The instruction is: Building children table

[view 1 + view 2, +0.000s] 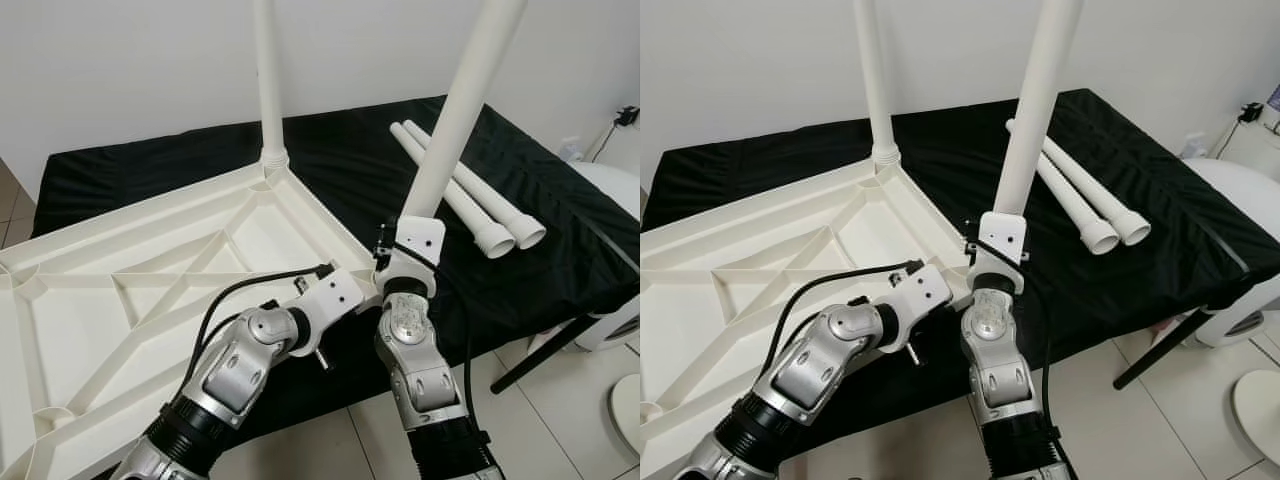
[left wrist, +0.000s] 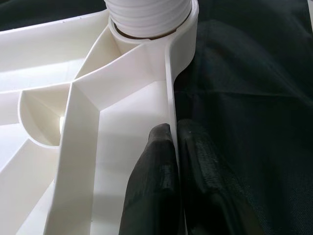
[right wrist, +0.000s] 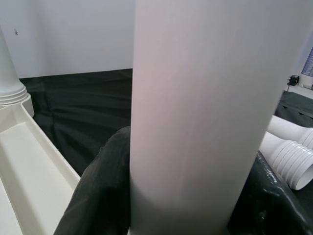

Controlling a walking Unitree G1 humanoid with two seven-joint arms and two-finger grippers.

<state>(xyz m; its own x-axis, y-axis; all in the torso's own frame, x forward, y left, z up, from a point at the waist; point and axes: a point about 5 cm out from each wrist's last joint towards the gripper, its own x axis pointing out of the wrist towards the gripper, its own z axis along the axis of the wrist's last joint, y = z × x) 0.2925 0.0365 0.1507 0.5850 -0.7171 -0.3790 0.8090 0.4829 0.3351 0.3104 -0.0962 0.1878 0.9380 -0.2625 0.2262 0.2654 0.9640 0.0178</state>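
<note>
The white table top [image 1: 150,300] lies upside down on a black cloth, ribs facing up. One white leg [image 1: 268,80] stands screwed into its far corner socket [image 2: 149,14]. My left gripper [image 2: 173,134] is shut on the table top's near rim [image 2: 171,83], one finger on each side of the thin wall. My right gripper [image 1: 415,240] is shut on a second white leg [image 1: 455,110], holding it upright and tilted slightly, in the near right corner socket of the table top. Its black fingers [image 3: 100,191] hug the tube [image 3: 190,107] on both sides.
Two spare white legs [image 1: 470,205] lie side by side on the black cloth [image 1: 540,240] at the right. A white appliance [image 1: 620,200] stands at the far right, with a black frame strut [image 1: 545,350] over the tiled floor. A white wall is behind.
</note>
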